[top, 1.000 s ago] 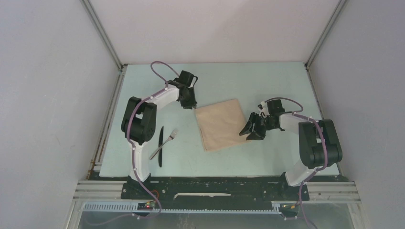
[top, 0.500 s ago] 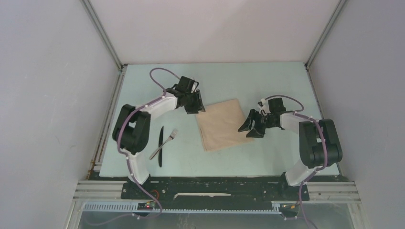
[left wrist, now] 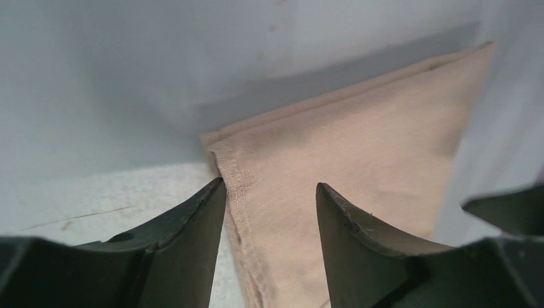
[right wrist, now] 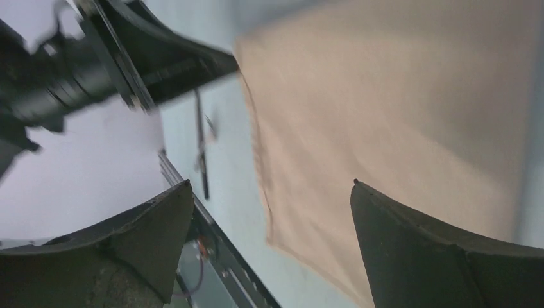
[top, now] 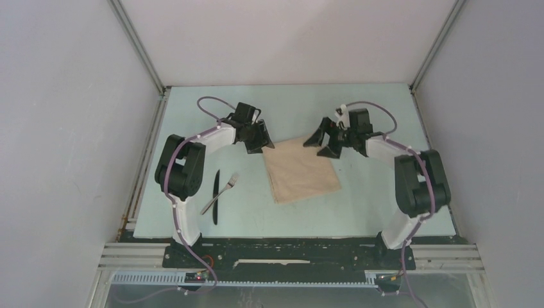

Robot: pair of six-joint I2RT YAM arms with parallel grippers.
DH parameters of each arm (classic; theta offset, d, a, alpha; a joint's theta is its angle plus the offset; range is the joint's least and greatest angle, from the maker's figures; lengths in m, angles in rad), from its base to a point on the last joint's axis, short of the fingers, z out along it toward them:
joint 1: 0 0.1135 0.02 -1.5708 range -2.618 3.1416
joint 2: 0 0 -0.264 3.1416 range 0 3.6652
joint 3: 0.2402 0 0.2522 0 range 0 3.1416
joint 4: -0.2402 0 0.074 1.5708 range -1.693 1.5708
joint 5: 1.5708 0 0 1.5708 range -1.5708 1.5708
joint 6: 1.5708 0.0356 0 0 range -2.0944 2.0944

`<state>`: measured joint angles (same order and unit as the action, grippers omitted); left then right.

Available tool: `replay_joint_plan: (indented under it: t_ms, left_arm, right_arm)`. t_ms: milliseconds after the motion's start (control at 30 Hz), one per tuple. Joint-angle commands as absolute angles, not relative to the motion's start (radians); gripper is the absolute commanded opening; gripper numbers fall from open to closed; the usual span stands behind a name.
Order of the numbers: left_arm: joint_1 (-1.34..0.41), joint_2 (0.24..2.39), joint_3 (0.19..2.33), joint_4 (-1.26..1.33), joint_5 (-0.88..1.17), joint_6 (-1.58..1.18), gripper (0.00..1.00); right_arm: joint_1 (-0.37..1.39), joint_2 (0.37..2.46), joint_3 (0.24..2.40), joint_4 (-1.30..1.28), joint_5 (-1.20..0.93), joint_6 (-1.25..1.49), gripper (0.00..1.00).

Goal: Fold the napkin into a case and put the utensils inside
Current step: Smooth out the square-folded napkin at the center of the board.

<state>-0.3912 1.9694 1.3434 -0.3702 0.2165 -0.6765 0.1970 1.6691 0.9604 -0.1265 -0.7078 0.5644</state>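
Observation:
The beige napkin (top: pixel 301 170) lies flat on the table, folded into a rough square. My left gripper (top: pixel 263 144) is open at its far left corner. In the left wrist view that corner of the napkin (left wrist: pixel 359 128) sits in the left gripper (left wrist: pixel 270 186), between the spread jaws, ungripped. My right gripper (top: pixel 319 145) hovers wide open by the far right corner, with the napkin (right wrist: pixel 398 96) below the right gripper (right wrist: pixel 271 183) and nothing held. The silver fork lies across the black knife (top: pixel 216 196) left of the napkin.
The left arm's upright link (top: pixel 183 167) stands just left of the utensils. Metal frame rails (top: pixel 144 160) run along the table's left edge, and grey walls close in three sides. The knife (right wrist: pixel 201 147) shows blurred in the right wrist view.
The right gripper has left the napkin's right edge, moved to the far right corner and opened wider. The left gripper has opened at the far left corner. The napkin lies flat.

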Motion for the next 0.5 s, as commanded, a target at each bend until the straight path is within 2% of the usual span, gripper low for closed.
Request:
replay_joint_plan:
  t_ms: [0,233,467]
  left_arm:
    - [-0.393,1.876,1.362,-0.285,0.324,-0.750,0.59]
    - [-0.394,1.858,1.284,-0.185,0.326,-0.823,0.58]
    - [-0.391,1.674,1.198,-0.313,0.046,-0.787,0.61]
  right_arm:
    - [0.248,1.855,1.104,0.207,-0.788,0.789,1.00]
    - [0.257,2.077,1.221,0.480,-0.806,0.979,0.95]
    - [0.264,2.175,1.288,0.472,-0.814,0.983,0.92]
